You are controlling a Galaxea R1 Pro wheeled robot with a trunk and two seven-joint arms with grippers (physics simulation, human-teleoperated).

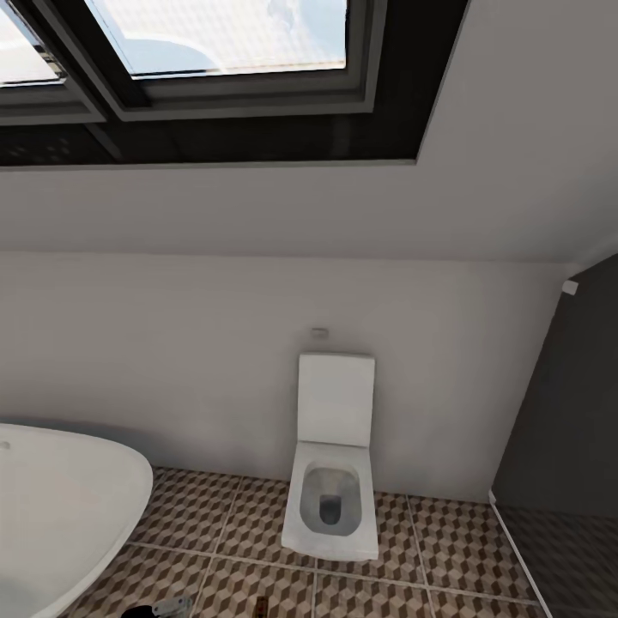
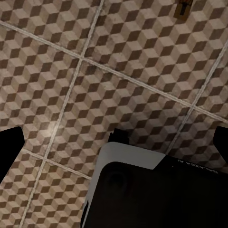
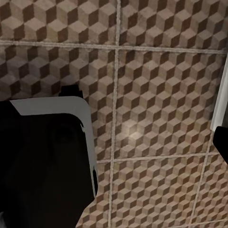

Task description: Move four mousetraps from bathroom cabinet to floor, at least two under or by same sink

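**Bathroom: one trap on tiles**

Cube-pattern floor [image 1: 446, 532] carries one toilet [image 1: 330, 489] at 6 o'clock, one bathtub [image 1: 60, 506] at 8. One mousetrap [image 2: 183, 8] lies on tiles. Left gripper [image 2: 116, 145] fingers apart; right gripper: cannot tell.

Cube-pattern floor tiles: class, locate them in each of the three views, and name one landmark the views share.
Head view: the floor tiles cross the bottom, around the toilet.
Left wrist view: they spread behind the robot's dark body.
Right wrist view: they spread behind that dark body too.
Shared landmark: the pale grout lines.
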